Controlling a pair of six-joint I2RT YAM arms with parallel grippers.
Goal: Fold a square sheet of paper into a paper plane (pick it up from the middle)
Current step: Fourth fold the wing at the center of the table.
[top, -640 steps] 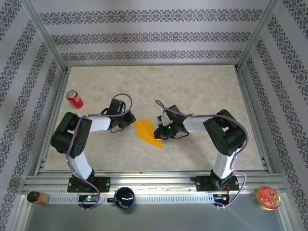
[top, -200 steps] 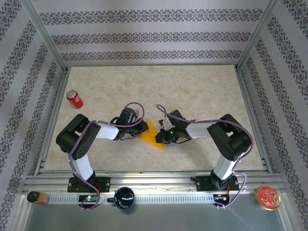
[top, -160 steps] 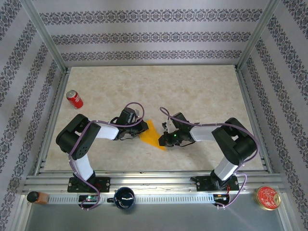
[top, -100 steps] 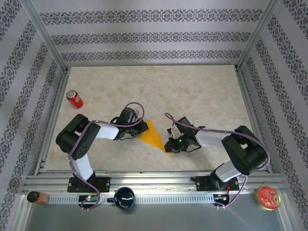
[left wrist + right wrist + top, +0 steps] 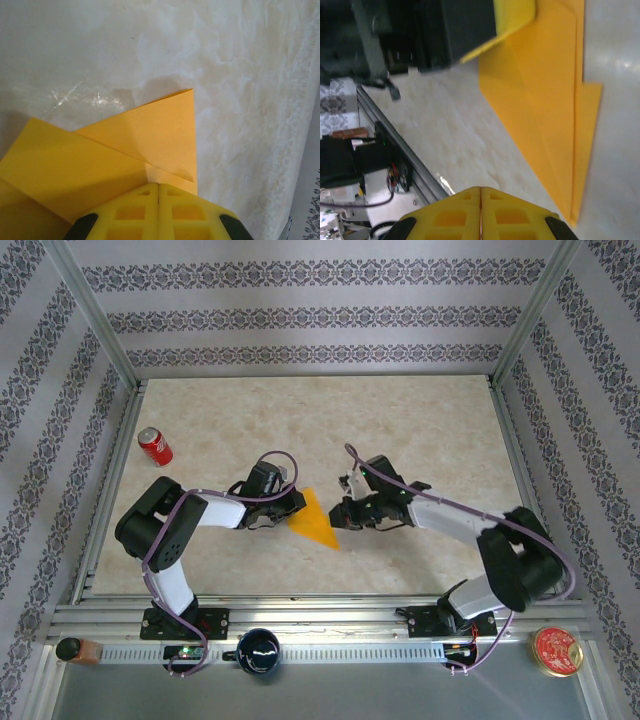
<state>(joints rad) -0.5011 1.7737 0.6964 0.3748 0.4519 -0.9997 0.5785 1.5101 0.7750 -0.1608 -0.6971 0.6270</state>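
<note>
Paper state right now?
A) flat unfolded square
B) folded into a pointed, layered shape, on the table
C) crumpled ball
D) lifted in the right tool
B: the paper lies on the table as a pointed wedge. The left wrist view shows overlapping folded flaps, with the shut left tool at its edge.

I see my left arm (image 5: pixel 215 512) bent at the elbow and reaching low toward the middle, left fingers (image 5: pixel 127 207) pressed flat together, my right arm (image 5: pixel 450 520) stretched leftward across, wrist low, right fingers (image 5: pixel 452 210) closed too, the two sets of tips facing, near but apart
</note>
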